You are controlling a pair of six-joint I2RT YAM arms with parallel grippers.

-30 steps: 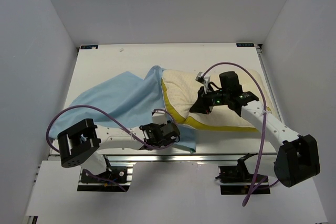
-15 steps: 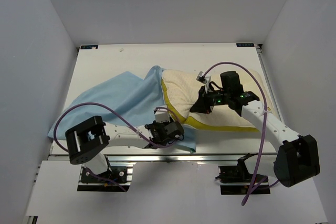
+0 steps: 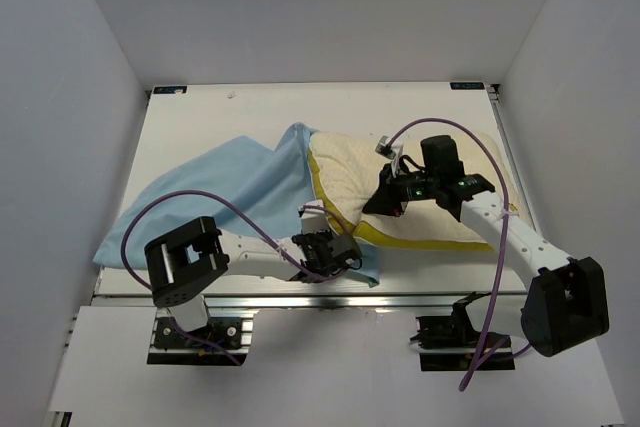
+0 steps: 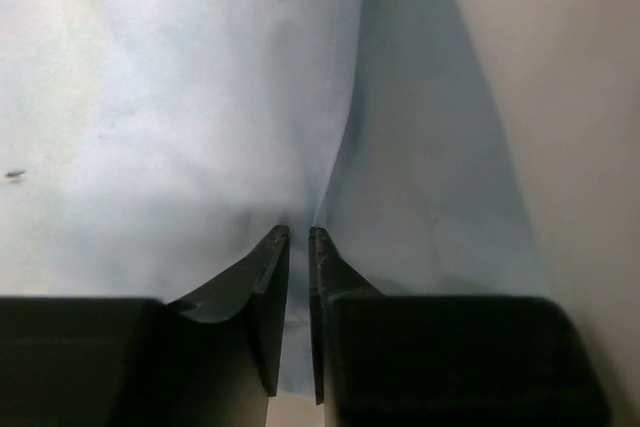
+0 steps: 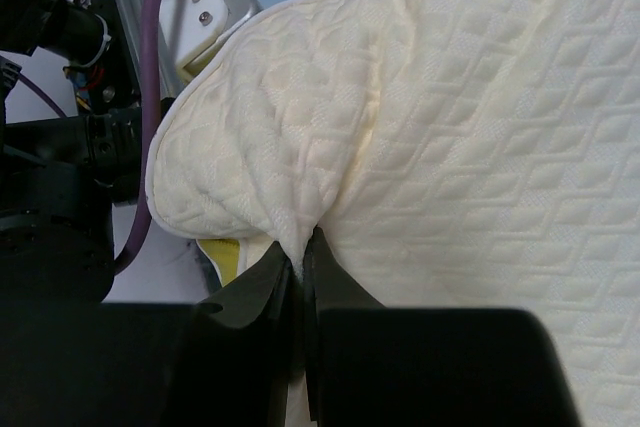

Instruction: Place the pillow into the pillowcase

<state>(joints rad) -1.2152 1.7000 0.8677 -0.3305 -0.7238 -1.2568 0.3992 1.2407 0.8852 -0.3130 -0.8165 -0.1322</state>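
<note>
Two small dark labels sit at the far corners of the white table [image 3: 200,117], one at the left [image 3: 170,89] and one at the right [image 3: 467,85]; their writing is too small to read. No other writing or brand can be made out.

At the left, the pillowcase [image 3: 215,192] lies limp and rumpled with its light blue face up. It spreads from the near left edge of the table towards the middle, where its far end touches the pillow [image 3: 345,172]. A purple cable [image 3: 240,217] loops over the cloth from the left arm. The left gripper [image 3: 338,253] lies low at the near right corner of the pillowcase, just beside the metal rail [image 3: 300,299] along the table's near edge. In the left wrist view its fingers [image 4: 262,277] are drawn to a narrow slit with a fold of blue cloth between them, and a crease runs up from the gap.

Right of centre, the cream pillow lies with its left part held up off the table by the right gripper and its yellow rim [image 3: 400,239] showing along the near side. Its left end is tucked against the pillowcase. The right arm reaches across it and covers part of its top. The right gripper [image 3: 385,199] is clamped on a pinch of the quilted cover, which puckers at the fingertips. A second purple cable [image 3: 480,147] arches over the pillow's right half.
</note>
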